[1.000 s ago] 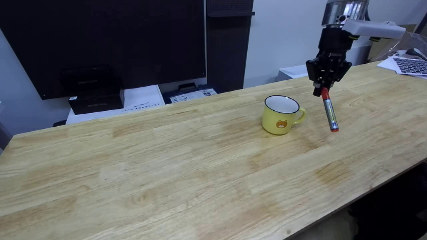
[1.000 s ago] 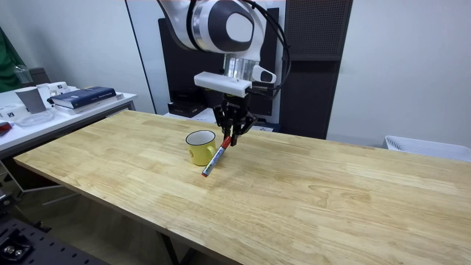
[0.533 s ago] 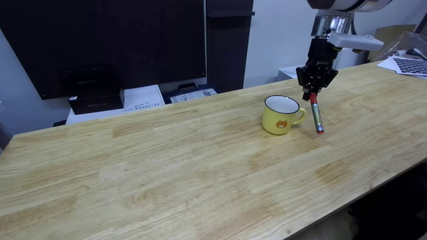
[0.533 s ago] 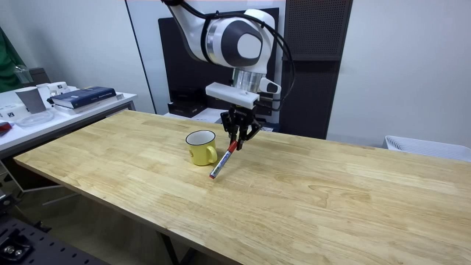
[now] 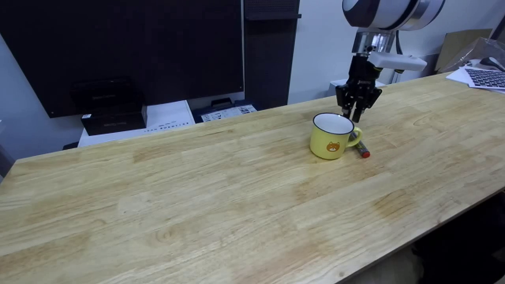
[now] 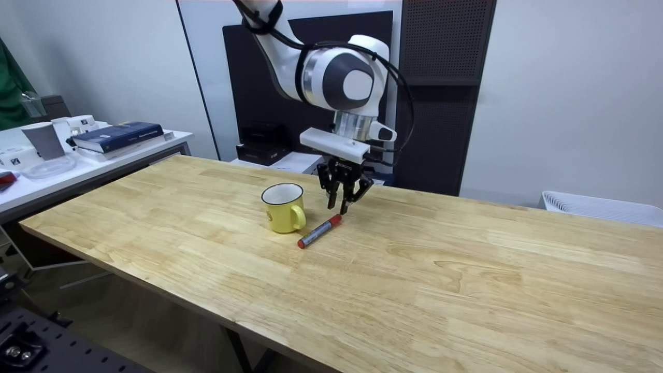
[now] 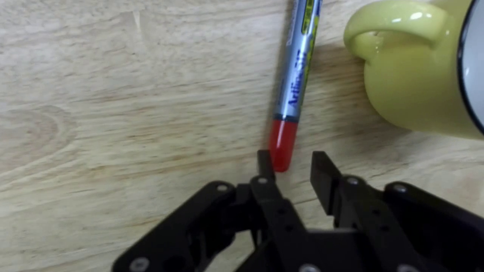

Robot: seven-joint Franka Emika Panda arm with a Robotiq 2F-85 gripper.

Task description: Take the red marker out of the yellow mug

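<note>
While the gripper stands parted and empty, sideways travel could catch the marker just below it and roll it against the nearby mug.

Arm mostly white. Joint: dark grey patch, white oval inside. Black cables and black straps, cables arcing from the joint's 12 to 4 o'clock. Silver collar at its 6; off the collar, white bar at 7, white loop at 3. Yellow trim under the bar. Gripper black, angular links, slim blocky fingers. Round grey screws, one toward the wrist view's 7 o'clock. Pale lettering, too small to read surely.
</note>
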